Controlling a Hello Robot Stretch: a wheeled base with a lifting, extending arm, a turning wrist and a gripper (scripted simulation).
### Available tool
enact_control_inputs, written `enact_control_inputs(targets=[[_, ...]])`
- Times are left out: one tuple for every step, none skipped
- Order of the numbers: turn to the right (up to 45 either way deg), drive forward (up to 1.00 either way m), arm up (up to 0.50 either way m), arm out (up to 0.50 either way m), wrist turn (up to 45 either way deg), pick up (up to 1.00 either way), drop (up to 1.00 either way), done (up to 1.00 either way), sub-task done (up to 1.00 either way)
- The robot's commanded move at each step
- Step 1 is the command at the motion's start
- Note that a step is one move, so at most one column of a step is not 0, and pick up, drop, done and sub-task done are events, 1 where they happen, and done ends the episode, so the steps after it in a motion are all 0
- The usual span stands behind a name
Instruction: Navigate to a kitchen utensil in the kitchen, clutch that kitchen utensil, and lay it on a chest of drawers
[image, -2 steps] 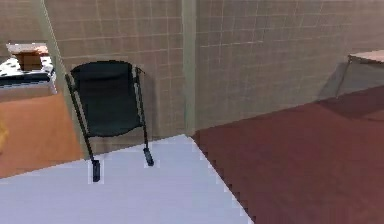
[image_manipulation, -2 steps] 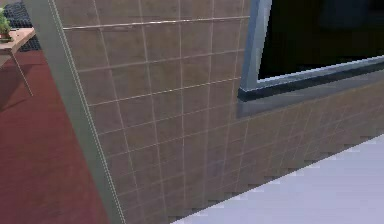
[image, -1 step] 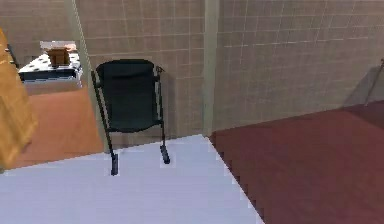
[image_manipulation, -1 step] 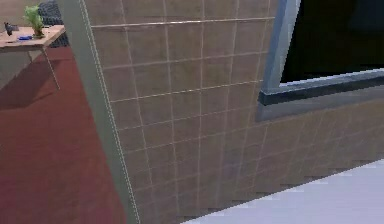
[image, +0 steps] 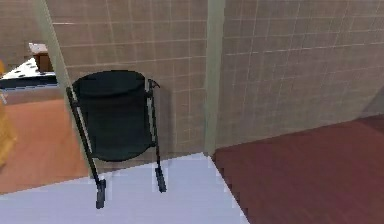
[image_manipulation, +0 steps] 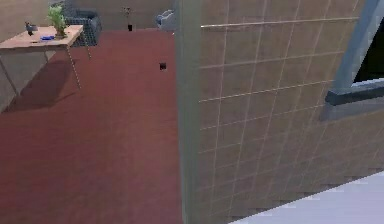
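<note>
A dark green round bin (image: 117, 112) on a black metal stand is straight ahead in the forward view, close against a tiled wall (image: 290, 60). Far back at the forward view's left edge a counter with a black-and-white patterned top (image: 28, 70) stands in another room. I can make out no utensil on it.
A tiled wall (image_manipulation: 270, 120) with a window frame (image_manipulation: 360, 70) takes up the arm side view's right. Left of it a red floor runs out to a wooden table (image_manipulation: 40, 42) with a potted plant (image_manipulation: 57, 17), a grey armchair (image_manipulation: 85, 22) and a small dark object (image_manipulation: 162, 66) on the floor.
</note>
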Motion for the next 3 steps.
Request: enact_control_inputs(targets=[[6.0, 0.00, 0.00, 0.00, 0.0, 0.00, 0.00, 0.00, 0.00], [0.0, 0.60, 0.00, 0.00, 0.0, 0.00, 0.00, 0.00, 0.00], [45.0, 0.00, 0.00, 0.00, 0.0, 0.00, 0.00, 0.00, 0.00]])
